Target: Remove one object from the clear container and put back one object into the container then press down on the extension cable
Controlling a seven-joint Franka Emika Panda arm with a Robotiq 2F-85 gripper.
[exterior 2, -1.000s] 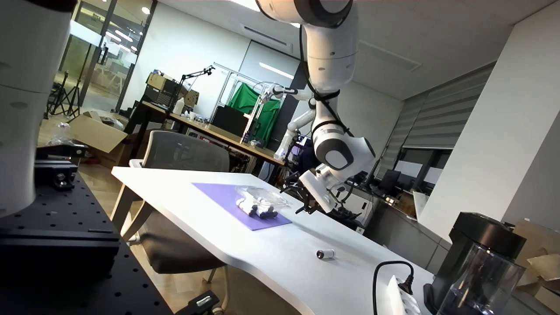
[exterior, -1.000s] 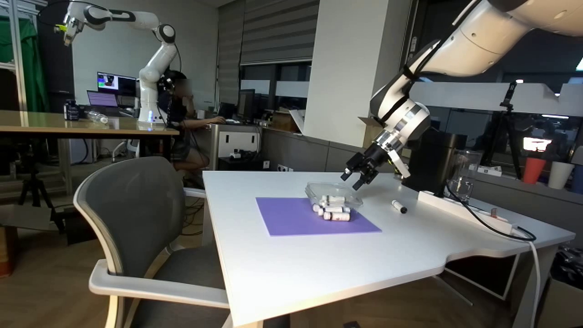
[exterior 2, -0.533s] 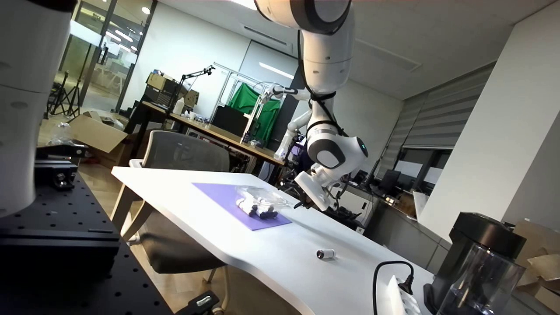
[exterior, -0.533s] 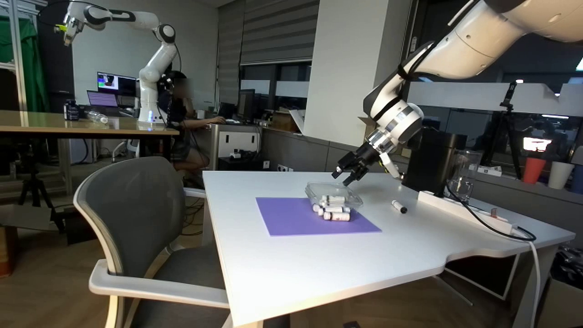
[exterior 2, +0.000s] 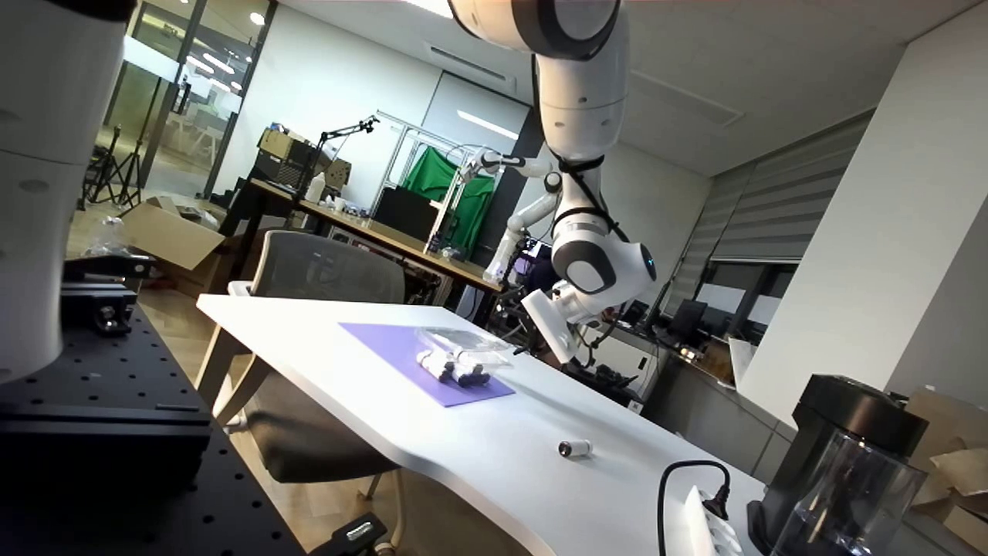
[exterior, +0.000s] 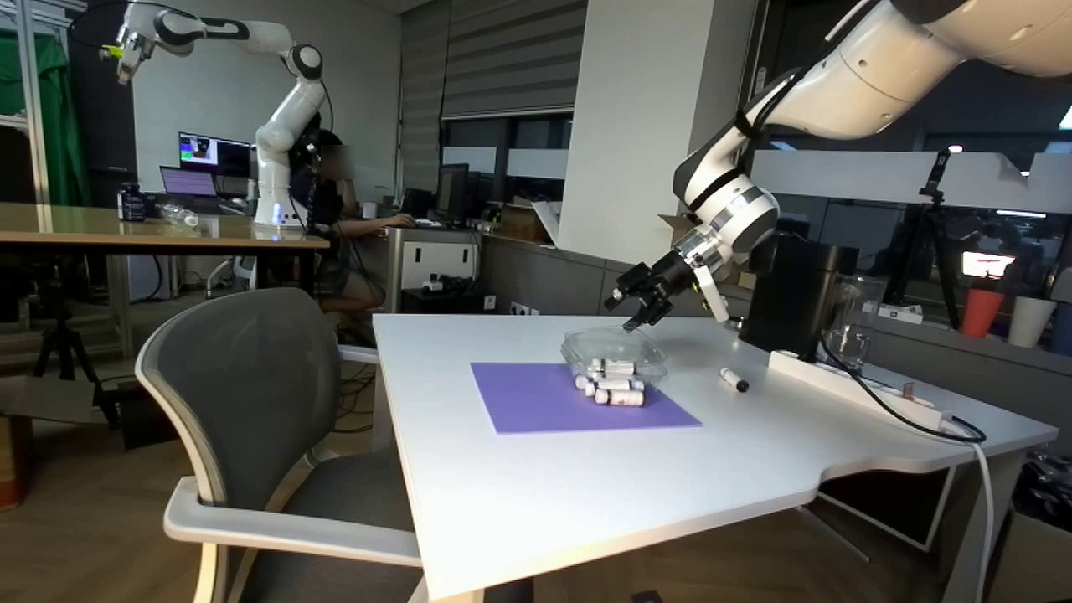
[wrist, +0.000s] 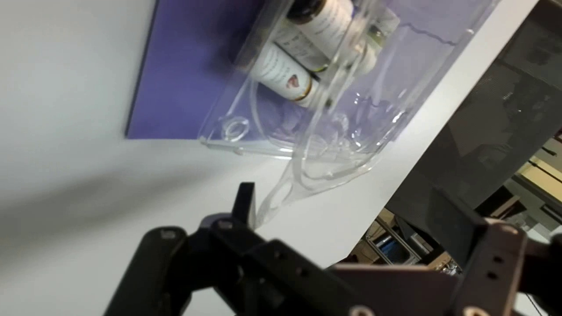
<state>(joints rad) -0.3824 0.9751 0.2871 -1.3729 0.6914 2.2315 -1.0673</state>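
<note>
- Clear container [exterior: 603, 347]: straddles the edge of the purple mat [exterior: 526, 409] on the bench [exterior: 578, 494]; dial centre below, as seen in an exterior view.
- Claw [exterior: 621, 313]: 12 o'clock, fingers spread wide, nothing gripped. In the wrist view a corner of the container reaches to one fingertip [wrist: 243, 206]; touching or just beside, cannot tell.
- Bottles [wrist: 285, 74]: clustered on the 6 o'clock side, seen through clear plastic.
- Loose bottle [exterior: 734, 380]: on its side at 3 o'clock, possibly the one to put back.
- Extension cable [exterior: 850, 392]: 3 o'clock, farther out; claw well apart from it.
- Risk, snag: if that fingertip hooks the corner, the container, likely light, could drag or tip and spill its bottles.
- Risk, misgrasp: see-through walls are easily misjudged; fingers may pinch plastic instead of a bottle.
- Risk, roll: an off-centre nudge would probably send the loose bottle rolling.
- Risk, press: a black plug [exterior 2: 718, 503] sits in the extension cable and a clear jug [exterior 2: 845, 498] stands near; coming down spread wide, the claw could knock either.
</note>
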